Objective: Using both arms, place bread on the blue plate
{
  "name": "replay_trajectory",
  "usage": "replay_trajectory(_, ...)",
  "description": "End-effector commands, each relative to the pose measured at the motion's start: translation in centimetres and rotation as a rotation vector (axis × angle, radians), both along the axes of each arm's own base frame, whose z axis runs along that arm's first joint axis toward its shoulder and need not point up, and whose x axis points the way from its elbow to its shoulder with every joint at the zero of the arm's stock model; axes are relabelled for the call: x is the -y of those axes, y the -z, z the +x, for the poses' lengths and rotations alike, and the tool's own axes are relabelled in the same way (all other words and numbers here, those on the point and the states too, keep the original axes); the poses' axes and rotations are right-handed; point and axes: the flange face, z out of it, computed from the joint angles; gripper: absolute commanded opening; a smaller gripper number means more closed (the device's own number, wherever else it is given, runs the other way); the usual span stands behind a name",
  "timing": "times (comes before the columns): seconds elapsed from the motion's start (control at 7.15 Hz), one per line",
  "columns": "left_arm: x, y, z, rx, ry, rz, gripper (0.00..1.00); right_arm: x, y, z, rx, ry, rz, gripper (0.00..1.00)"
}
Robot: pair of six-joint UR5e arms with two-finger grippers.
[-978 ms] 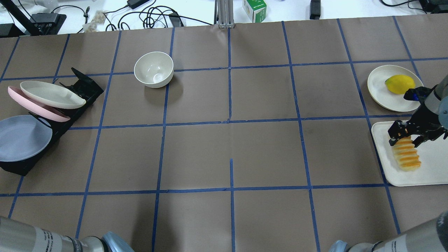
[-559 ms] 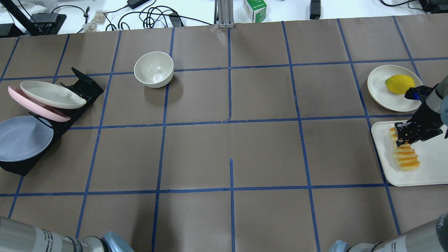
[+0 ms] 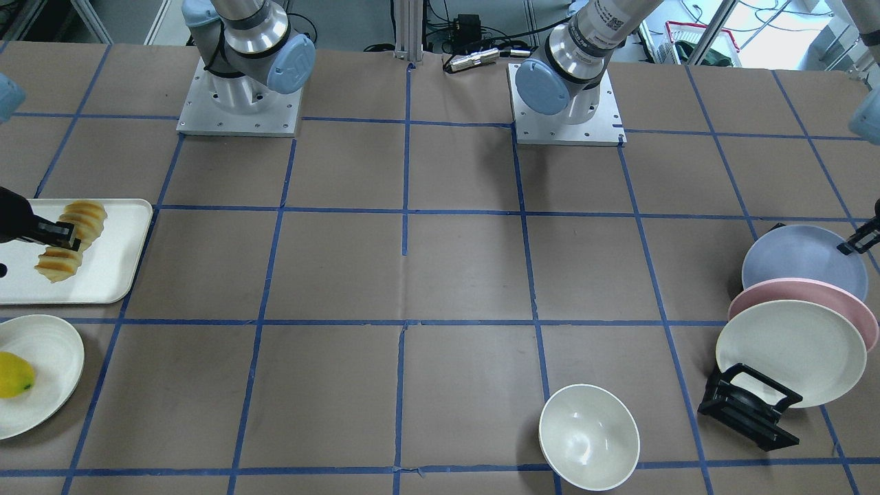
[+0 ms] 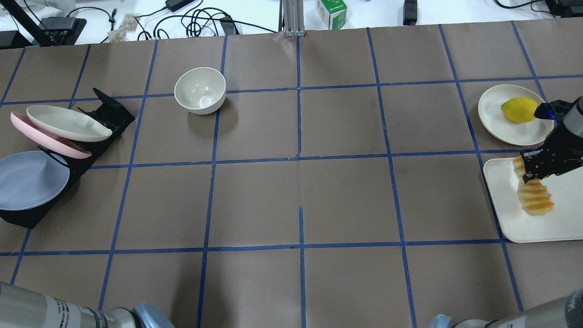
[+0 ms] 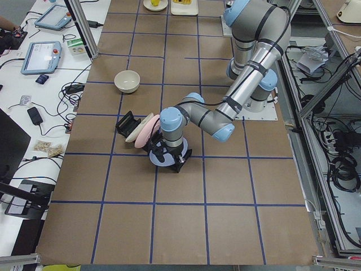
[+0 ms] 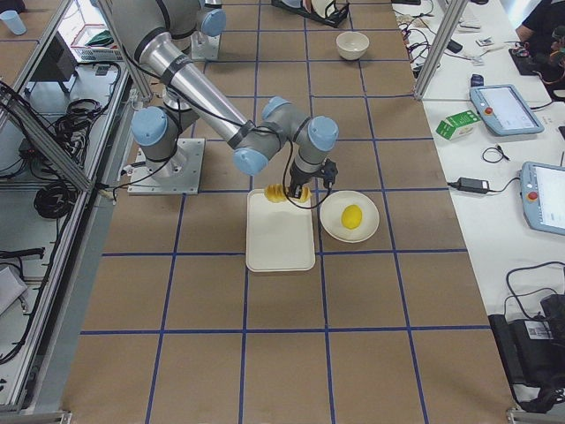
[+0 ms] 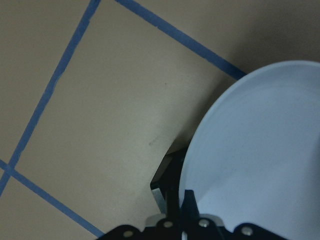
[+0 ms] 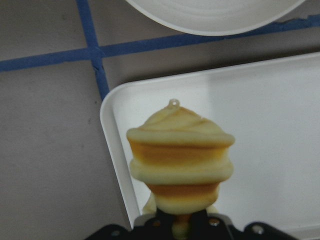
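Observation:
The bread (image 4: 535, 199) hangs in my right gripper (image 4: 533, 175), which is shut on its middle just above the white tray (image 4: 560, 228). The right wrist view shows the loaf (image 8: 180, 160) end-on over the tray's corner. It also shows in the front view (image 3: 74, 237), with the right gripper (image 3: 58, 237) on it. The blue plate (image 4: 29, 180) leans in the black rack (image 4: 107, 114) at far left. My left gripper (image 3: 859, 240) is shut on the blue plate's rim (image 7: 260, 160); the fingers (image 7: 172, 205) pinch the edge.
A pink plate (image 4: 50, 139) and a cream plate (image 4: 66, 123) lean in the same rack behind the blue one. A white bowl (image 4: 200, 90) stands at the back left of centre. A cream plate (image 4: 494, 116) with a yellow lemon (image 4: 519, 109) sits just beyond the tray.
My right gripper shut on the bread's middle and raised it a little, shifting it slightly right. The blue plate has not visibly moved.

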Motion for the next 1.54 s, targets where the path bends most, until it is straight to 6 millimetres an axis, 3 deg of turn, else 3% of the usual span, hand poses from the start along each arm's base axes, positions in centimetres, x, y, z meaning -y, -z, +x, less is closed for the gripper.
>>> replay_trajectory(0.0, -2.0, -1.0, 1.4, -0.011, -0.013, 0.016, 0.0, 3.1, -5.8, 3.3, -0.011, -0.003, 0.015, 0.0)
replay_trajectory(0.14, -3.6, -2.3, 1.2, -0.04, -0.009, 0.058, 0.0, 4.2, -8.0, 5.5, -0.013, -0.042, 0.012, 0.0)
replay_trajectory(0.28, -6.0, -4.4, 1.2, -0.052, -0.013, 0.12, 0.0, 4.7, -8.8, 7.2, -0.006, -0.073, 0.025, 0.0)
replay_trajectory(0.42, -7.2, -7.7, 0.3, -0.023, -0.019, 0.128, 0.0, 4.6, -9.4, 8.7, 0.004, -0.088, 0.018, 0.0)
replay_trajectory(0.7, -8.7, -12.1, -3.3, -0.044, -0.008, 0.127, 0.0, 4.5, -10.3, 11.0, 0.039, -0.018, 0.001, 0.0)
replay_trajectory(0.98, -8.4, -14.0, -8.8, -0.269, 0.001, -0.038, 0.0, 4.5, -10.7, 13.7, 0.03, -0.031, 0.002, 0.0)
replay_trajectory(1.12, -5.8, -14.4, -13.3, -0.31, 0.075, -0.066, 0.0, 4.5, -10.9, 14.6, 0.025, -0.027, 0.002, 0.0)
replay_trajectory(1.4, -3.6, -13.5, -23.8, -0.36, 0.122, -0.03, 0.0, 4.4, -10.6, 15.0, 0.031, -0.029, 0.016, 0.0)
